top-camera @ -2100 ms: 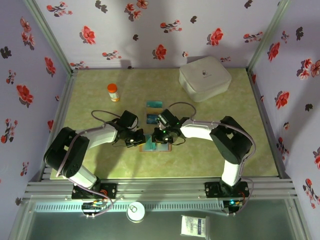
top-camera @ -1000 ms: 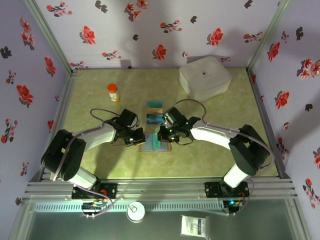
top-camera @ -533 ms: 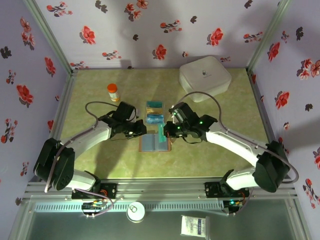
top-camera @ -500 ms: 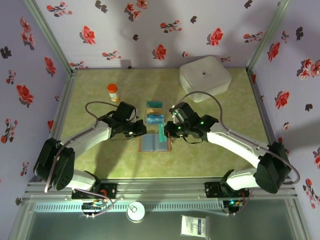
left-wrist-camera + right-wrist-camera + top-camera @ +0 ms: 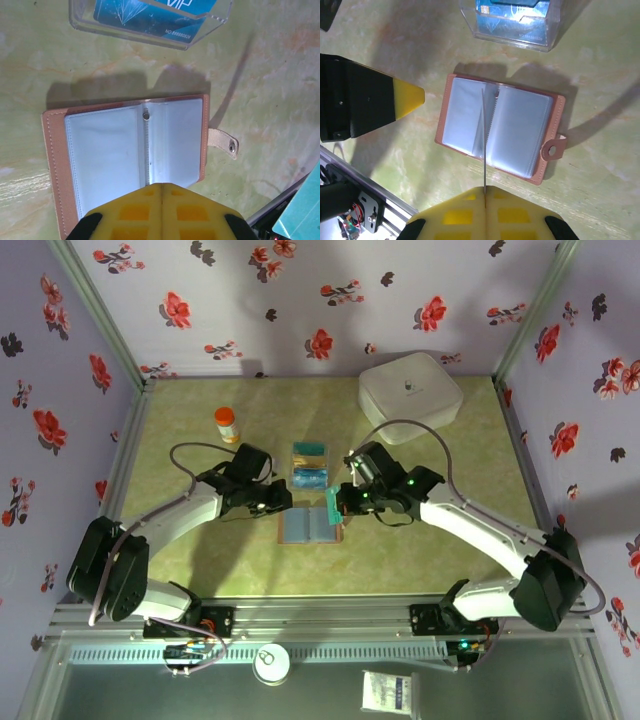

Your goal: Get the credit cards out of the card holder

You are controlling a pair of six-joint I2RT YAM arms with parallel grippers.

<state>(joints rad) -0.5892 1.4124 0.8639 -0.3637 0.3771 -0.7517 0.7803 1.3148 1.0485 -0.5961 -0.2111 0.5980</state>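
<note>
credit card (image 5: 331,508) could slip and drop onto the open card holder (image 5: 306,528), i judge, since the right jaws clench only one edge of it. seen from above, it stands on edge over the holder on the desk (image 5: 250,570).

left wrist: the left jaws, clenched on nothing, hover over the holder, whose sleeves look empty.

right wrist: the card runs edge-on from the jaws toward the spine; a twist could miss the clear tray (image 5: 512,22).
</note>
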